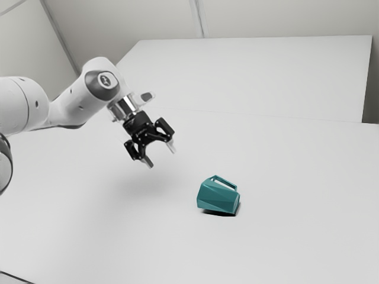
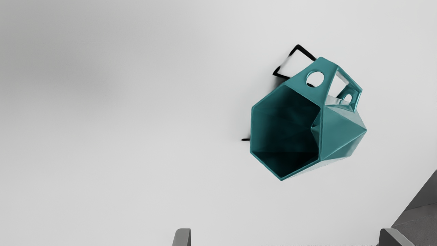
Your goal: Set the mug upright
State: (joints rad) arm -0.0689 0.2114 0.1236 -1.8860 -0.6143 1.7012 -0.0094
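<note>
Fingers (image 1: 148,161) spread wide, the arm (image 1: 77,107) slants down toward the toppled mug (image 1: 217,197).

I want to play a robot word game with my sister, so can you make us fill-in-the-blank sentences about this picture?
1. The mug is not standing up; it is lying on its ____ on the table.
2. The gripper is not shut; it is ____.
3. The number of mugs the gripper is holding is ____.
4. In the wrist view, the hole through the handle right beside the mug's mouth has a ____ shape, like a coin.

Missing words: side; open; zero; round
</note>
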